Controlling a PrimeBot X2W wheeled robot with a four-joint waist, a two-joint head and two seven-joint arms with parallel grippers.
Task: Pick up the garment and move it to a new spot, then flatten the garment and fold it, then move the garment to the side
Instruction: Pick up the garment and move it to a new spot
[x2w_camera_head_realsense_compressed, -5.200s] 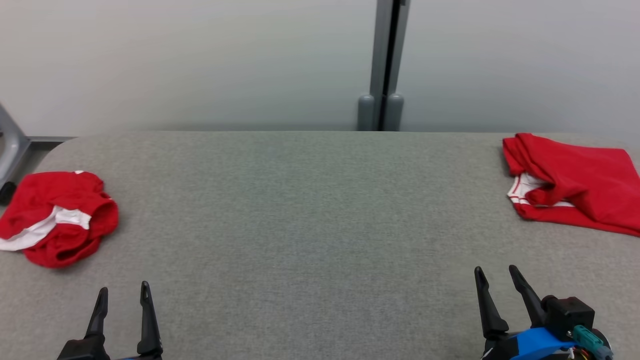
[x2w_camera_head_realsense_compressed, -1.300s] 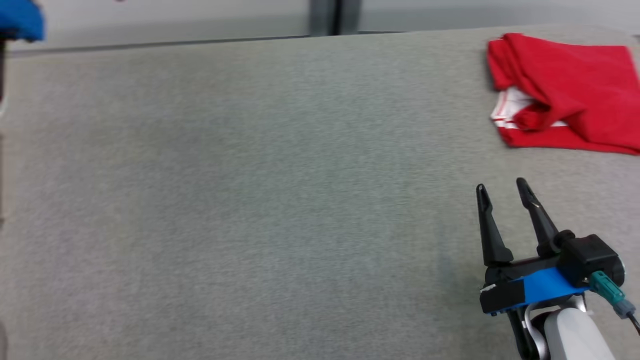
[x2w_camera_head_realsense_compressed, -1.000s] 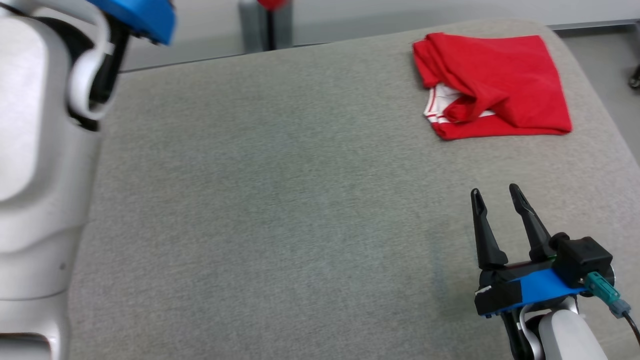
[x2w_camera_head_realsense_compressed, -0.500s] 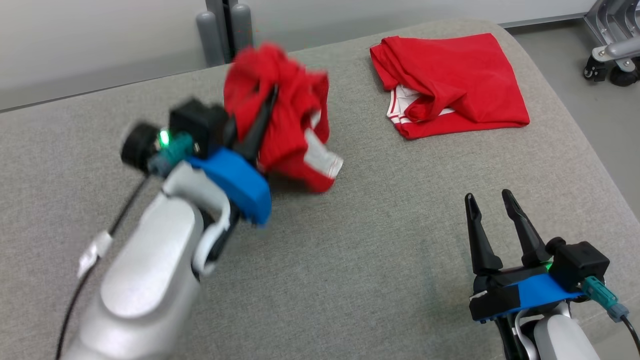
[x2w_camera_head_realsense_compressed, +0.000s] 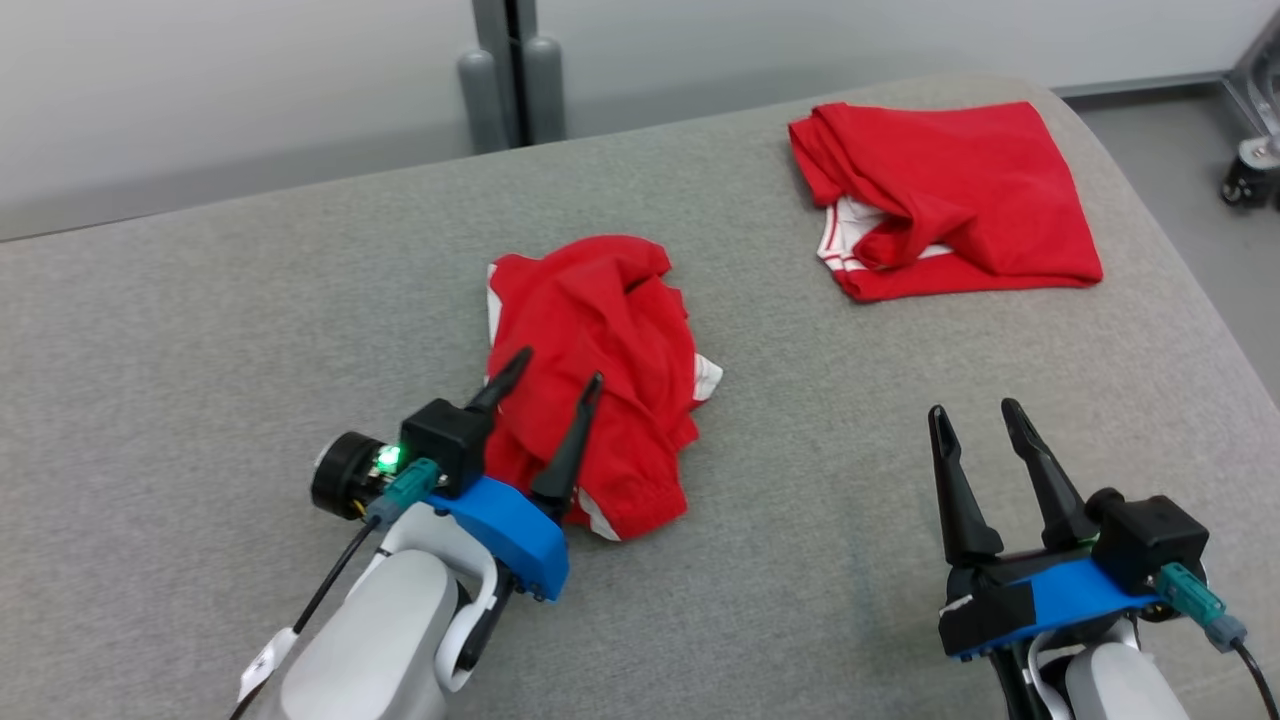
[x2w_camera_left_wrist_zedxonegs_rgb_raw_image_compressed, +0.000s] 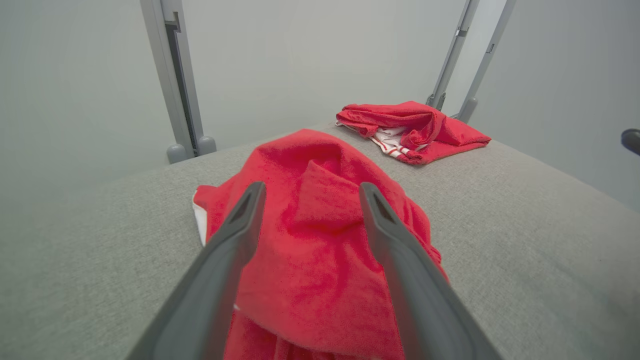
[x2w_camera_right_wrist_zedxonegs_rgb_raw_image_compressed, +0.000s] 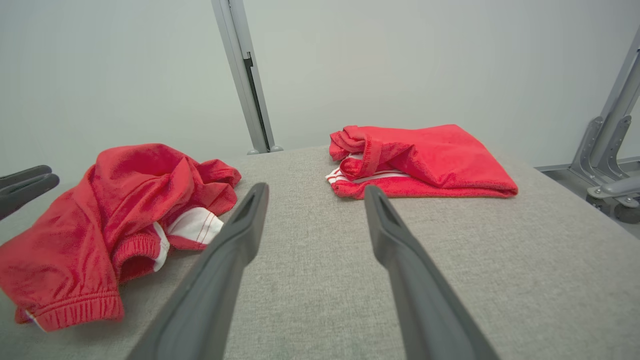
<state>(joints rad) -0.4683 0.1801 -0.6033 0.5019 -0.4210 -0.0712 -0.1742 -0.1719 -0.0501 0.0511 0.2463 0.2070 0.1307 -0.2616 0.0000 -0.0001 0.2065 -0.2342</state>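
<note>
The left tool (x2w_camera_head_realsense_compressed: 561, 365) has its two long dark fingers spread wide with nothing pinched between them. It is poised over the near left part of the crumpled red fabric garment (x2w_camera_head_realsense_compressed: 600, 330). In the left wrist view the red cloth shows in the gap between the fingers and passes behind them, but whether the fingertips touch it cannot be told. That garment, edged with white ribbed trim, lies in a loose heap on the grey felt-covered tabletop (x2w_camera_head_realsense_compressed: 250, 330), one cuffed opening turned toward the robot. To the right of the heap and nearer the robot, well apart from it, the right tool (x2w_camera_head_realsense_compressed: 972, 407) hovers over bare felt. Its fingers are also parted and empty, pointing away from the robot. Beyond the heap and to its right, apart from it, a folded red fabric garment (x2w_camera_head_realsense_compressed: 960, 190) with white striped trim lies flat near the tabletop's rounded far corner. Straight behind the heap, past the tabletop's far edge, two grey metal posts (x2w_camera_head_realsense_compressed: 510, 80) stand against a pale wall.
</note>
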